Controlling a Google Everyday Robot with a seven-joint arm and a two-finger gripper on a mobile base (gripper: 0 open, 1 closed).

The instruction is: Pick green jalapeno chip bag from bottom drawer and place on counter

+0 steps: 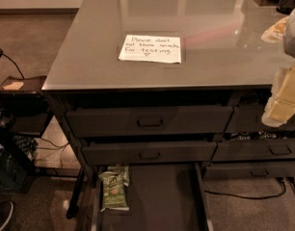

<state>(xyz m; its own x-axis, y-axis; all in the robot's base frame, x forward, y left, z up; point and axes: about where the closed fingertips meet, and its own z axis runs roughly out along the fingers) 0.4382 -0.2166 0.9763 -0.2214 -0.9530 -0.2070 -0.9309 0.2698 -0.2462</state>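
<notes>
So the green jalapeno chip bag [113, 192] is lying flat in the bottom drawer [162, 201], tucked in the back corner, way down low and far off to the side of the gripper [281, 102], nowhere near touching it. Another green bag [121, 170] peeks out just behind it, mostly hidden under the drawer fronts [150, 121]. The drawer is already pulled open, so that bit looks sorted. The gripper hangs at the picture's edge, up beside the counter [210, 57] lip, and it's wide open. The counter has a handwritten note [150, 48] in the middle, well apart from the gripper. My read: early days. Reach, grab, lift and drop-off are all left to do.
</notes>
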